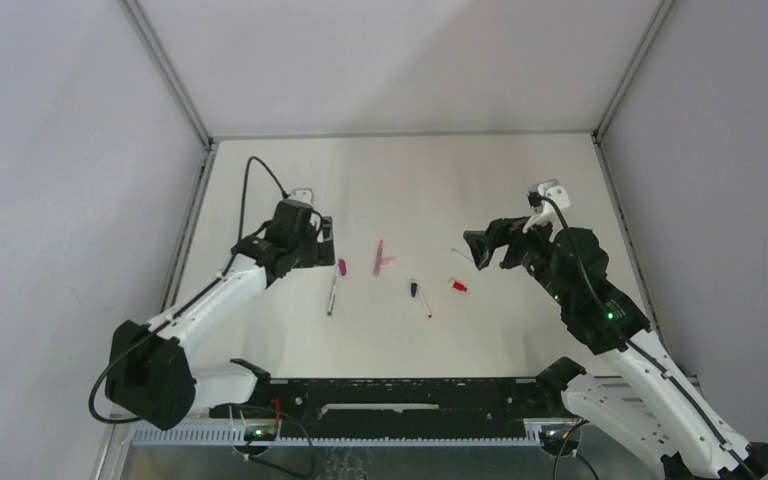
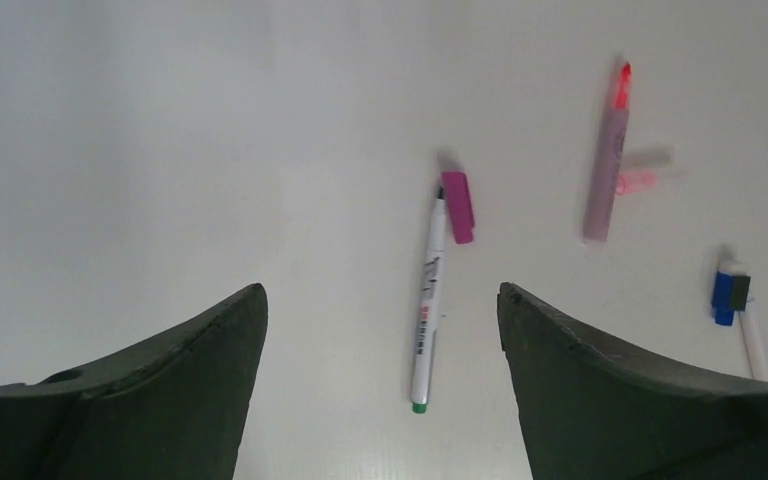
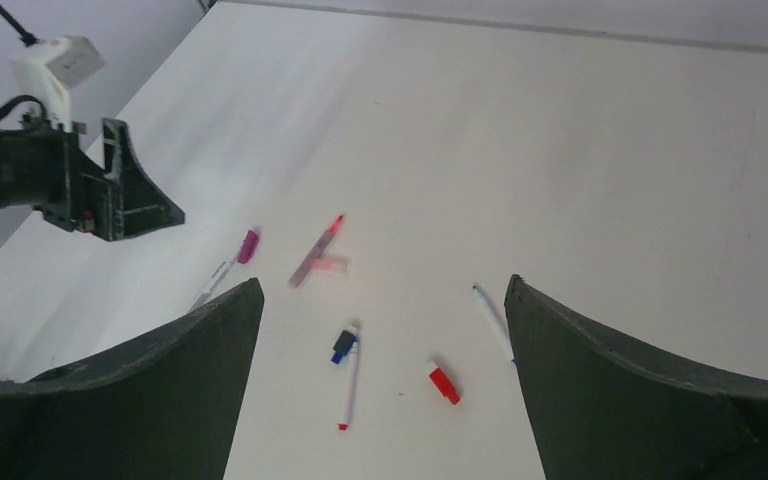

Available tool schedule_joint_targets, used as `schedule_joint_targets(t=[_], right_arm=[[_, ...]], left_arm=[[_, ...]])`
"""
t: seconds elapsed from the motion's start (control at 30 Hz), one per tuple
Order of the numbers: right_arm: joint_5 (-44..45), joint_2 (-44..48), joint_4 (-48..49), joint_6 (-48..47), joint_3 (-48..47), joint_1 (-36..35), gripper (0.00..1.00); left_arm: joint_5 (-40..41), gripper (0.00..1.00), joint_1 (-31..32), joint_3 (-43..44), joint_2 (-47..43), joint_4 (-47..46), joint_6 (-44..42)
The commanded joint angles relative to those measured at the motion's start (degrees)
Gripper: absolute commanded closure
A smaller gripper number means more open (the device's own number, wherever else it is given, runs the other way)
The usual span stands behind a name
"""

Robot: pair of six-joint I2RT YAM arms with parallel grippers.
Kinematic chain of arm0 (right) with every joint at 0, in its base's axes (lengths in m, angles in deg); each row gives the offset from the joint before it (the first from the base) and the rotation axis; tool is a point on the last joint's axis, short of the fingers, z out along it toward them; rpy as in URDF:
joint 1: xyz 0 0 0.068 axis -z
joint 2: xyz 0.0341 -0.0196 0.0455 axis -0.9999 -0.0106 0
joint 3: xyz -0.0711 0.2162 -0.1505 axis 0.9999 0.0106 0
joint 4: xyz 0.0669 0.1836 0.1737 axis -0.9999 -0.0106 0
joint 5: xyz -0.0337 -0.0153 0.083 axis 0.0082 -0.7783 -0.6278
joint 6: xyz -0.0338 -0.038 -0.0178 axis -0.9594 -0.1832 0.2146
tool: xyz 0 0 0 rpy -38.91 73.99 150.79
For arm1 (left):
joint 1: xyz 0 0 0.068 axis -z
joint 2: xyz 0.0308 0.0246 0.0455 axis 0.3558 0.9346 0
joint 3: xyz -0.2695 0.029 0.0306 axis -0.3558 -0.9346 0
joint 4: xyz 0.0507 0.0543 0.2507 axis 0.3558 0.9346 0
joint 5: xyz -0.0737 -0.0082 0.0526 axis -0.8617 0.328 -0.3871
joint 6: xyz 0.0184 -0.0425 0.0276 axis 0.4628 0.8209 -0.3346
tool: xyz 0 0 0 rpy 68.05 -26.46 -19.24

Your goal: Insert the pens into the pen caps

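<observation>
The white table (image 1: 520, 180) carries everything in a loose row across its middle, about halfway between its near and far edges. The left gripper (image 2: 380, 296) hangs over the row's left end, its fingers spread wide with nothing held between them. The right gripper (image 3: 385, 283) hovers at the row's right end, fingers just as far apart and empty.

Four pens lie flat, none of them capped. The pink pen (image 2: 605, 170) is the thickest, with a pale pink barrel and an orange-red tip pointing toward the far edge. The green-ended white pen (image 2: 425, 310) lies closest to the left edge. The red-ended white pen (image 3: 348, 385) lies right of the pink one. The thin white pen (image 3: 492, 318) lies closest to the right edge, apart from the rest.

There are four caps, all short. The magenta cap (image 2: 458, 206) lies just beside the green-ended pen's tip. The pink cap (image 3: 332, 265) rests against the pink pen's barrel. The blue cap (image 2: 728, 295) lies beside the red-ended pen's far end. The red cap (image 3: 444, 384) lies alone between the two rightmost pens.
</observation>
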Motion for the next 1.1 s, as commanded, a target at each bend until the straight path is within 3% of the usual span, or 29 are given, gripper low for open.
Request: schedule_joint_targets(t=[0.0, 0.17, 0.63, 0.73, 0.8, 0.87, 0.93, 0.97, 1.07], right_arm=[[-0.9, 1.1, -0.6, 0.0, 0.3, 0.7, 0.01], [-2.5, 1.8, -1.2, -0.2, 1.0, 2.0, 0.01], [-5.5, 3.6, -1.1, -0.7, 1.3, 3.4, 0.01], [-5.4, 4.2, -1.3, -0.9, 1.3, 3.5, 0.01], [-5.3, 4.6, -1.5, -1.1, 1.3, 3.5, 0.01], [-5.2, 4.9, -1.7, -1.2, 1.3, 3.5, 0.01], [-5.0, 5.3, -1.8, -1.4, 1.3, 3.5, 0.01], [-4.9, 5.4, -1.9, -1.4, 1.3, 3.6, 0.01], [-4.7, 5.5, -2.3, -1.9, 1.3, 3.6, 0.01]], left_arm=[[-1.2, 0.13, 3.6, -2.0, 4.3, -4.3, 1.8], [-0.4, 0.34, 6.2, -5.1, 8.6, -7.2, 3.6], [-0.5, 0.43, 8.6, -6.3, 17.5, -10.0, 3.6], [0.0, 0.57, 8.8, -5.5, 19.8, -9.3, 4.4], [0.4, 0.60, 9.0, -5.1, 21.5, -8.8, 5.2], [0.9, 0.72, 9.2, -4.6, 23.4, -8.1, 6.3], [1.1, 0.94, 9.5, -4.6, 25.3, -7.6, 7.2], [1.3, 0.99, 9.7, -4.8, 25.9, -7.4, 7.7], [1.5, 1.00, 10.3, -6.1, 26.9, -7.7, 9.1]])
